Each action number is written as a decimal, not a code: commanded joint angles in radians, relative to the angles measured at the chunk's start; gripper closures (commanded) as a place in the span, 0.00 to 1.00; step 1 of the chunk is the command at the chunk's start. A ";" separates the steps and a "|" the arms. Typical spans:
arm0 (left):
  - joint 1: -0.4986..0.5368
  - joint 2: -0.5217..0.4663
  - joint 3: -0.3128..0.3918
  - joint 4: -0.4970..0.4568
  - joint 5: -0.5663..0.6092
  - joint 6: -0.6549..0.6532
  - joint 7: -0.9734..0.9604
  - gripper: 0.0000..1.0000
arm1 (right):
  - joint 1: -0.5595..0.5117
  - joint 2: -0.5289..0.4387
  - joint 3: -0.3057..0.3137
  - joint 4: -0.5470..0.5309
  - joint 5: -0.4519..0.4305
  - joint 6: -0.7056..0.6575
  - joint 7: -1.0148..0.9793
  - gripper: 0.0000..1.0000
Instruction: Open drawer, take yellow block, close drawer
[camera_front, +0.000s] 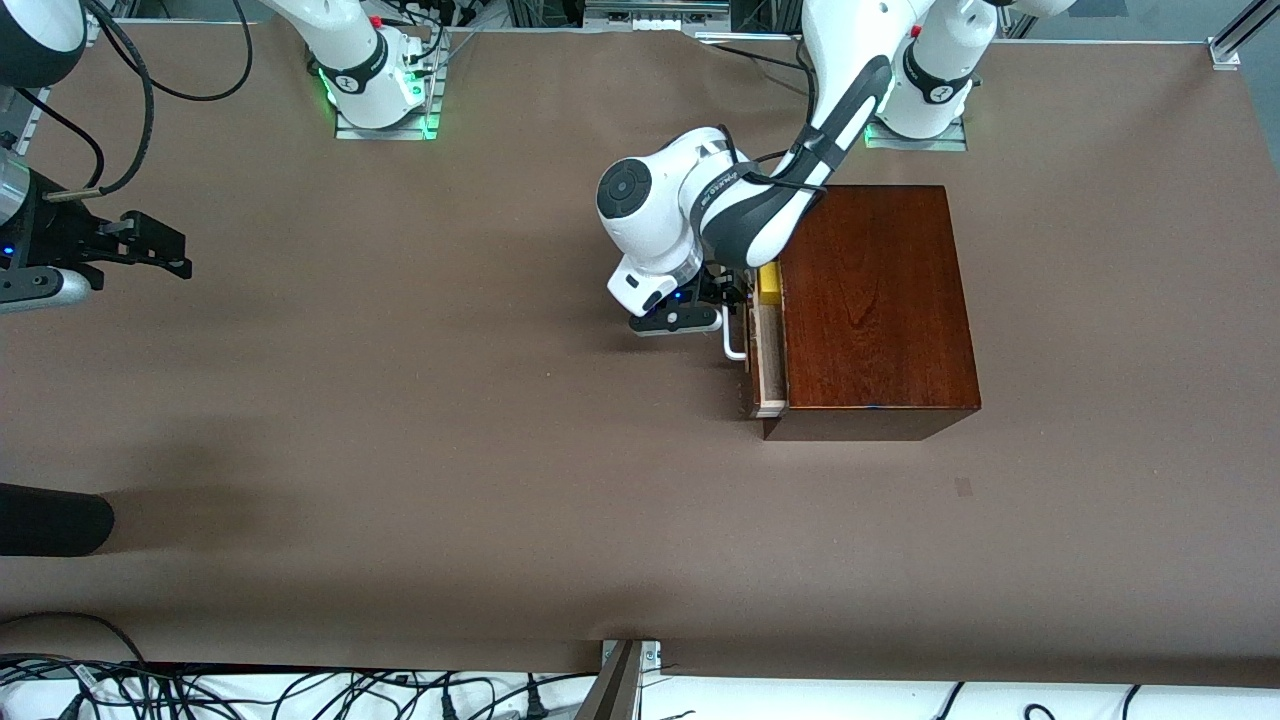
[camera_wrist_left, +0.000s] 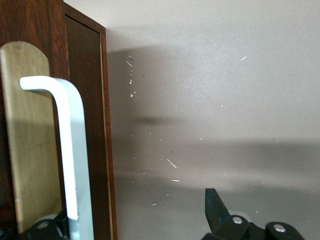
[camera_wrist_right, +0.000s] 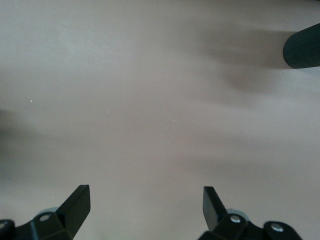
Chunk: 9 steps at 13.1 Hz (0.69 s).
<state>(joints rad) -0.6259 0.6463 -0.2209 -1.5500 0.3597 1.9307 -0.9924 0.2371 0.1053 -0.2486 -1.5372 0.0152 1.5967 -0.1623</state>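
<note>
The dark reddish-brown wooden box (camera_front: 870, 300) stands toward the left arm's end of the table. Its drawer (camera_front: 766, 365) is pulled out a little, showing its pale wood inside. The yellow block (camera_front: 768, 280) lies in the drawer, partly under the left wrist. The white handle (camera_front: 733, 346) (camera_wrist_left: 72, 150) sticks out of the drawer front. My left gripper (camera_front: 730, 296) (camera_wrist_left: 135, 215) is open at the handle, whose bar runs between its two fingers close to one of them. My right gripper (camera_front: 160, 248) (camera_wrist_right: 145, 192) waits open over bare table at the right arm's end.
A black rounded object (camera_front: 50, 520) (camera_wrist_right: 302, 50) pokes in at the table edge near the right arm's end. Cables lie along the table edge nearest the front camera. The brown table cover (camera_front: 450, 420) lies bare around the box.
</note>
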 joint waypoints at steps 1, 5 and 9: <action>-0.008 0.010 -0.003 0.040 -0.053 0.076 -0.009 0.00 | -0.001 -0.013 0.002 0.002 -0.017 -0.017 0.003 0.00; -0.044 0.055 -0.005 0.100 -0.054 0.079 -0.012 0.00 | -0.001 -0.013 0.002 0.002 -0.017 -0.017 0.003 0.00; -0.067 0.076 -0.003 0.116 -0.051 0.077 -0.032 0.00 | -0.001 -0.013 0.000 0.002 -0.017 -0.017 0.003 0.00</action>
<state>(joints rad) -0.6676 0.6733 -0.2144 -1.4915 0.3329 1.9634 -1.0071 0.2371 0.1053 -0.2496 -1.5372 0.0151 1.5965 -0.1623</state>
